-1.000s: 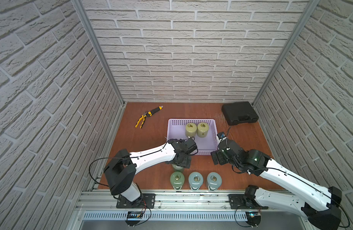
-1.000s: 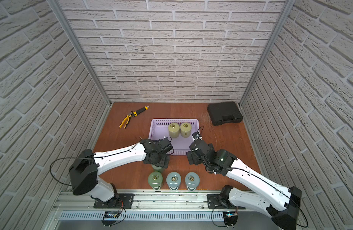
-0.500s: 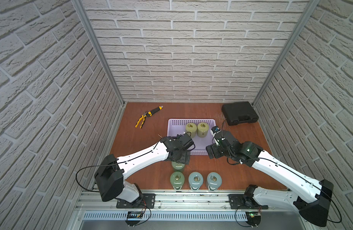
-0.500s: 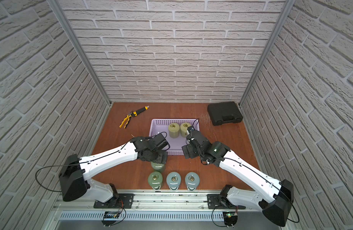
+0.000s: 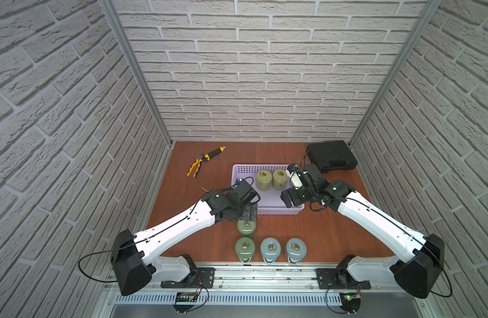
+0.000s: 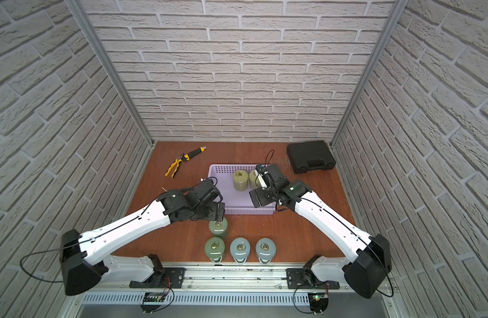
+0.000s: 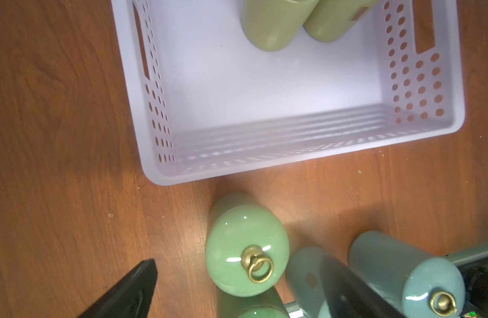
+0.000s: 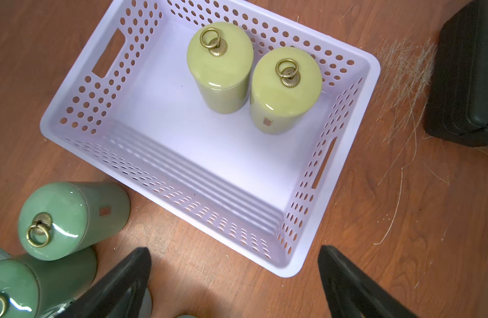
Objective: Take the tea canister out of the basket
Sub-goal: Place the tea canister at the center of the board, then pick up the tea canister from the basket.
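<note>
Brick-walled wooden worktop [image 5: 333,228] carries a lavender basket [image 8: 209,154] whose two yellow-green tea canisters [image 8: 220,68] stand upright, ring lids up, while left hand [image 7: 237,264] and right hand [image 8: 234,249] gape empty.

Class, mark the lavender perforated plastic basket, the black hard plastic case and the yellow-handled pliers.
Lavender perforated plastic basket [image 8: 182,190], right wrist view, near wall.
Black hard plastic case [image 5: 332,157], in a top view, lid.
Yellow-handled pliers [image 5: 197,164], in a top view, handles.

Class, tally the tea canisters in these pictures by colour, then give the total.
Yellow-green canisters, in the basket: 2
Green canisters, outside it: 2
Blue-grey canisters, outside it: 2
Total: 6
</note>
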Available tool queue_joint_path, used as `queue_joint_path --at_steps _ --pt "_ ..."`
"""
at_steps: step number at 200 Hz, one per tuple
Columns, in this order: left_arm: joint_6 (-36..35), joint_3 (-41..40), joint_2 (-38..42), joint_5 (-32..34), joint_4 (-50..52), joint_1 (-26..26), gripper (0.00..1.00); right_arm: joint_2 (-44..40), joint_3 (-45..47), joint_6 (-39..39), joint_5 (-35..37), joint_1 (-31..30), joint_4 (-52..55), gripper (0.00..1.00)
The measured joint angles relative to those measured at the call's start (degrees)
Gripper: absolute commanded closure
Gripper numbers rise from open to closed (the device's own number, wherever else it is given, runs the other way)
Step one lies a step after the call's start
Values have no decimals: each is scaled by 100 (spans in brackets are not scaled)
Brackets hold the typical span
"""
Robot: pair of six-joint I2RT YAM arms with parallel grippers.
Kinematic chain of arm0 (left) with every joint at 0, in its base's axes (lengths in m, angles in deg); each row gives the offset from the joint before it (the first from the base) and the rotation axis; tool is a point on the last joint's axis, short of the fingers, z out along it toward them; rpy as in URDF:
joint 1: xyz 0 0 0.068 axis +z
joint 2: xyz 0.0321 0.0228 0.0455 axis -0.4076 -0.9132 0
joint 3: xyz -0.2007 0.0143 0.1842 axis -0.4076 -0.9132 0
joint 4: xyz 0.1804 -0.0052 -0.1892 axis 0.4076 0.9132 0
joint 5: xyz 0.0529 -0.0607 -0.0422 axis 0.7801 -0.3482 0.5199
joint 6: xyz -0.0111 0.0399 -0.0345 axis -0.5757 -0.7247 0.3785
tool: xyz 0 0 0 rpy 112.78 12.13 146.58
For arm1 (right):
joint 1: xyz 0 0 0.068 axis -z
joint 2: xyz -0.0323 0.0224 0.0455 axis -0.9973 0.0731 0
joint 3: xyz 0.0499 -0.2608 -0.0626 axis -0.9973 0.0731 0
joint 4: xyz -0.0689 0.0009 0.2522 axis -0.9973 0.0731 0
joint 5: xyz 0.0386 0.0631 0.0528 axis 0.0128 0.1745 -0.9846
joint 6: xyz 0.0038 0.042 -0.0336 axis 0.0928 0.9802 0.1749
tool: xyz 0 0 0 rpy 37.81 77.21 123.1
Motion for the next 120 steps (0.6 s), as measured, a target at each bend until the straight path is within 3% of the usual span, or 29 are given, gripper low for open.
queue_joint_path --at_steps 120 --pt "-435 -398 544 208 -435 562 2 1453 -684 -573 -341 616 -197 1"
